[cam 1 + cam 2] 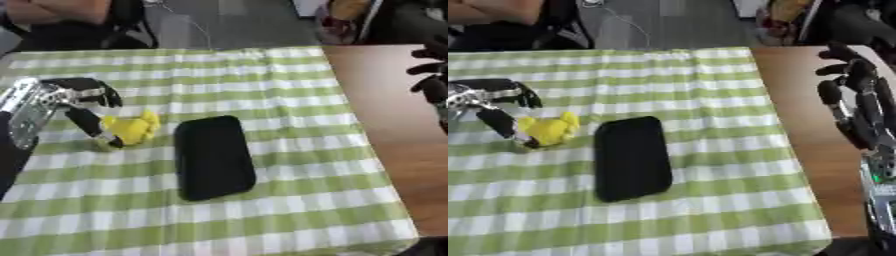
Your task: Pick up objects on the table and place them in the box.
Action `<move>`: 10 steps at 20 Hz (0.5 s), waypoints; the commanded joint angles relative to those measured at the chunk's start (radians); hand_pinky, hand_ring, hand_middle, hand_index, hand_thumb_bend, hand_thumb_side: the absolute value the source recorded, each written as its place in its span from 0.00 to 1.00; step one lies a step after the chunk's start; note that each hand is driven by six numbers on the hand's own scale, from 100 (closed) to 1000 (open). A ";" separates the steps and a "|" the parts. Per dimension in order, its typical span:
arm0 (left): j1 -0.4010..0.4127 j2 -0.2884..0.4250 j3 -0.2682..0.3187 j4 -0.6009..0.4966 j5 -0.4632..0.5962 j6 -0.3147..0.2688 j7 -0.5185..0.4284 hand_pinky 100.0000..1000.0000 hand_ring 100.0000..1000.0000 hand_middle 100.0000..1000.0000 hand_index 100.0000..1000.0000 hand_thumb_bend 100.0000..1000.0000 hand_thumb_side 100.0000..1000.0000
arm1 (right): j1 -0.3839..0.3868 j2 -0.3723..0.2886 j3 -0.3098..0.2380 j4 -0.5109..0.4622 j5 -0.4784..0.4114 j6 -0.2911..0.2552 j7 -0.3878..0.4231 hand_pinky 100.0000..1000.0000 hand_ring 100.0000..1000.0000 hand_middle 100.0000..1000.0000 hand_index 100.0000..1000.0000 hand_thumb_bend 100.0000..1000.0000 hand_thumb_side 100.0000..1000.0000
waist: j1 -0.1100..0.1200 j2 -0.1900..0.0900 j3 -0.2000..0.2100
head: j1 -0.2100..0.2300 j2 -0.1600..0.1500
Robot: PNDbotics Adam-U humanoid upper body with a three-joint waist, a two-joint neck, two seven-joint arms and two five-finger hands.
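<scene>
**One yellow toy, one hand closing in**

One small yellow object lies near the left edge of the desk, just beside a flat black box at mid-cloth. The left hand reaches in from the left edge, thumb and fingers still open at the toy's left side, not yet around it. To do this well, it likely needs to seat the toy between its fingers before lifting, then clear the box rim. The right hand hangs idle over the right edge, fingers spread.
</scene>
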 commanded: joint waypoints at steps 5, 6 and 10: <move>-0.032 -0.003 0.004 0.021 -0.018 -0.014 0.004 0.80 0.72 0.70 0.81 1.00 0.35 | -0.012 -0.022 -0.003 -0.011 -0.007 0.000 0.003 0.45 0.65 0.75 0.93 0.62 1.00 | 0.000 -0.011 0.002 | -0.001 -0.003; -0.034 -0.005 0.004 0.023 -0.019 -0.016 0.005 0.80 0.71 0.70 0.81 1.00 0.35 | -0.011 -0.022 -0.003 -0.011 -0.007 0.000 0.004 0.45 0.65 0.75 0.93 0.62 1.00 | 0.000 -0.011 0.002 | -0.001 -0.003; -0.039 -0.012 0.002 0.025 -0.022 -0.022 0.010 0.79 0.71 0.69 0.81 1.00 0.36 | -0.012 -0.022 -0.003 -0.012 -0.008 0.000 0.004 0.45 0.65 0.75 0.93 0.62 1.00 | 0.000 -0.010 0.002 | -0.001 -0.003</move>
